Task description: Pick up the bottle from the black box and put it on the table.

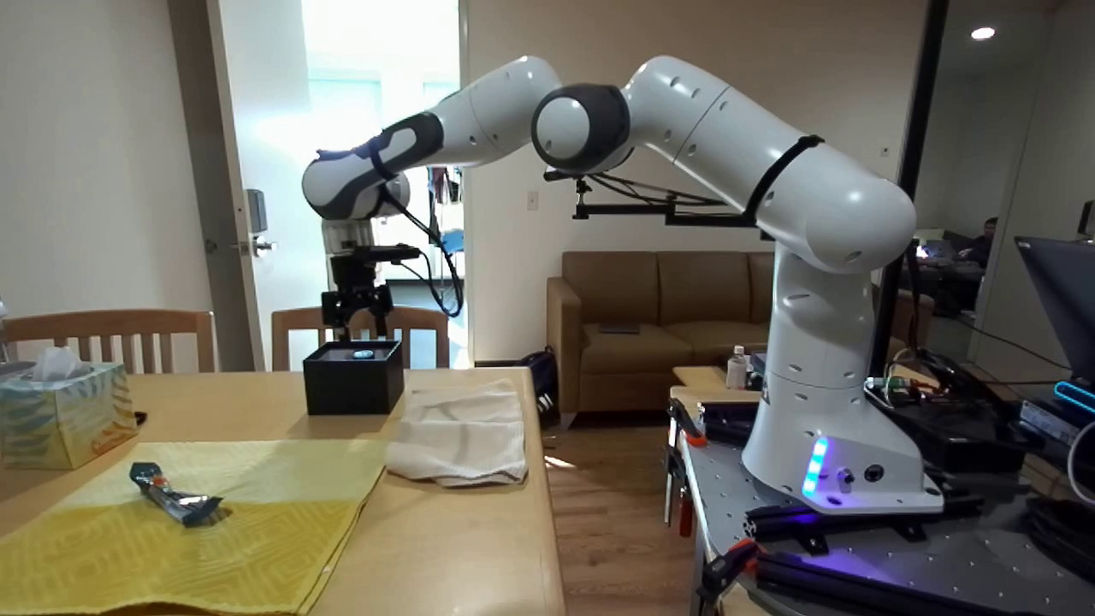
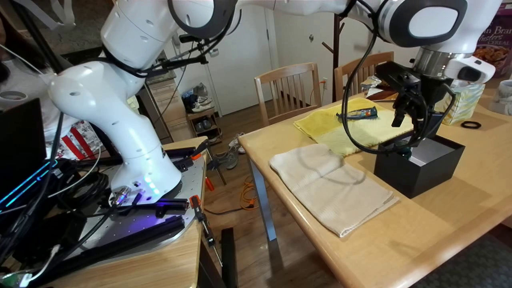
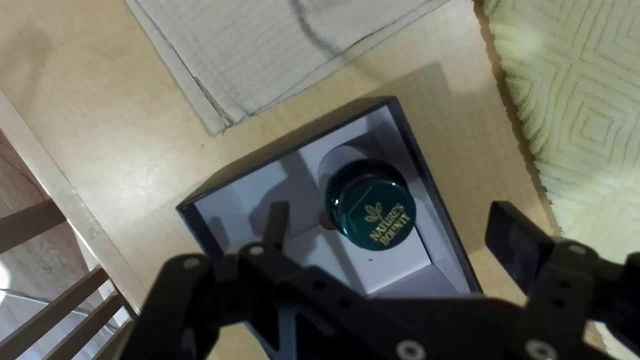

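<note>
Black box, in an exterior view, on the wooden desk — bottle inside, its top just showing; fingers above. In an exterior view, beige cloth near the box; wrapper lying on yellow cloth; bottle partly hidden. Wrist view: bottle standing near a box corner, green Nature's Bounty cap up, fingers spread wide apart — cap showing in the gap between.
</note>
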Action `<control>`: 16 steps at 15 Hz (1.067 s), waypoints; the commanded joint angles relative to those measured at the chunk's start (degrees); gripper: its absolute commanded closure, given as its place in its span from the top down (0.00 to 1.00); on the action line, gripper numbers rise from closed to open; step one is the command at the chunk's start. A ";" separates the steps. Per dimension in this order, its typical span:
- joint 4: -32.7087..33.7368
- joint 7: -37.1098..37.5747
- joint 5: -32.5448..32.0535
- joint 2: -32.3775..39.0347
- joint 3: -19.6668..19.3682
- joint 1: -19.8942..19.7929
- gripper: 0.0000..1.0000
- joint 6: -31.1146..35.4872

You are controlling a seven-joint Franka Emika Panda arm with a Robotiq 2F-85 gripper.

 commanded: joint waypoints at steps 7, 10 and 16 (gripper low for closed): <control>8.83 0.05 0.63 6.76 2.14 -2.77 1.00 -4.83; 10.33 0.15 0.47 7.98 2.49 -2.69 0.67 -4.58; 12.01 -0.59 0.69 8.59 3.16 -2.39 0.26 -4.38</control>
